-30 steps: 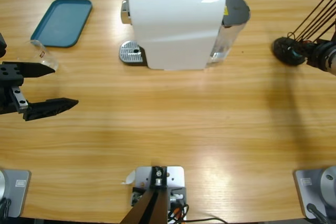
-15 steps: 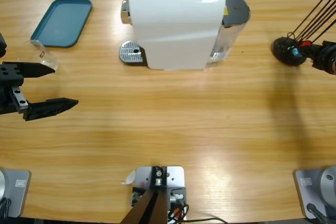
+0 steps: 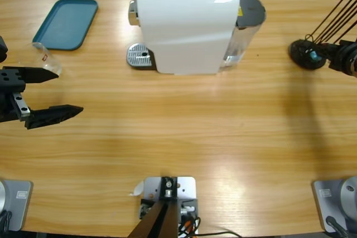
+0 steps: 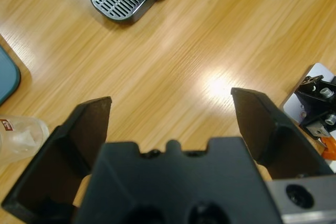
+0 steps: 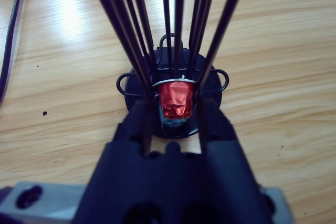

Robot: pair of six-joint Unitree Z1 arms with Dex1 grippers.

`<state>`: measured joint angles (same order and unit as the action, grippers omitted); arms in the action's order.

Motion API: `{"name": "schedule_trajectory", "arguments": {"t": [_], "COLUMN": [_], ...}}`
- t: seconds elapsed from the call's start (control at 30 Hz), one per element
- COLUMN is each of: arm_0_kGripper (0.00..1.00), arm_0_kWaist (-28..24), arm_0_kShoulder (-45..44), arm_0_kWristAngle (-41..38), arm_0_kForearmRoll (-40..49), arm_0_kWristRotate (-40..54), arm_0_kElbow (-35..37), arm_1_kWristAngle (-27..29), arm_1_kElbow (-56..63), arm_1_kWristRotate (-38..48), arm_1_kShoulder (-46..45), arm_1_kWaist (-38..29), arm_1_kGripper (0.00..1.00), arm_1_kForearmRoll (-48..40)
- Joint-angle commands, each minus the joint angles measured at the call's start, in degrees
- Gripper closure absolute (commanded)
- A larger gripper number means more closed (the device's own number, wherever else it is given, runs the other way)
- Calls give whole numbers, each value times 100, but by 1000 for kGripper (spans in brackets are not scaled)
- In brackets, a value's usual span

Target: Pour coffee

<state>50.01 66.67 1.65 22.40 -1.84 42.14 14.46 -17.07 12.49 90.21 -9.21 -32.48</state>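
No coffee shows in any view. A clear glass (image 3: 46,58) stands at the table's left, just behind the far jaw of my left gripper (image 3: 68,91), which hangs open over bare wood; the glass (image 4: 18,137) also shows beside that jaw in the left wrist view. The white coffee machine (image 3: 187,23) stands at the back middle, its metal drip tray (image 3: 139,57) bare. At the right edge, my right gripper (image 5: 175,103) points into a black wire capsule holder (image 3: 305,54). Its jaws stand narrowly apart on either side of a red capsule (image 5: 176,99) sitting in the holder.
A blue tray (image 3: 66,23) lies at the back left. The holder's long black wires (image 3: 334,18) fan up and to the right over my right gripper (image 3: 341,58). A black cable (image 5: 11,35) runs along the wood in the right wrist view.
My right gripper has barely moved and is still at the holder. The left arm and the glass have not moved.
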Motion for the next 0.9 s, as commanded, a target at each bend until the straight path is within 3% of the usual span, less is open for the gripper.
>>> {"name": "schedule_trajectory", "arguments": {"t": [0.03, 0.17, 0.27, 0.5, 0.73, 0.9], "arm_0_kGripper": [18, 18, 18, 18, 18, 18], "arm_0_kWaist": [-35, -35, -35, -35, -35, -35], "arm_0_kShoulder": [-5, -10, -33, -75, -59, 46], "arm_0_kWristAngle": [-2, -5, 2, 2, 2, -7], "arm_0_kForearmRoll": [2, 2, 5, 9, 2, -32], "arm_0_kWristRotate": [-89, -89, -101, -115, -115, -143], "arm_0_kElbow": [-230, -239, -241, -250, -250, -262], "arm_1_kWristAngle": [-84, -91, -75, -49, -15, 72], "arm_1_kElbow": [37, 33, 28, 37, 30, -121], "arm_1_kWristRotate": [-107, -121, -212, -316, -365, -393], "arm_1_kShoulder": [222, 260, 243, 162, -61, -550], "arm_1_kWaist": [59, 66, 79, 121, 121, 112], "arm_1_kGripper": [773, 780, 899, 984, 988, 1000], "arm_1_kForearmRoll": [-48, -56, -74, -162, -127, 557]}}
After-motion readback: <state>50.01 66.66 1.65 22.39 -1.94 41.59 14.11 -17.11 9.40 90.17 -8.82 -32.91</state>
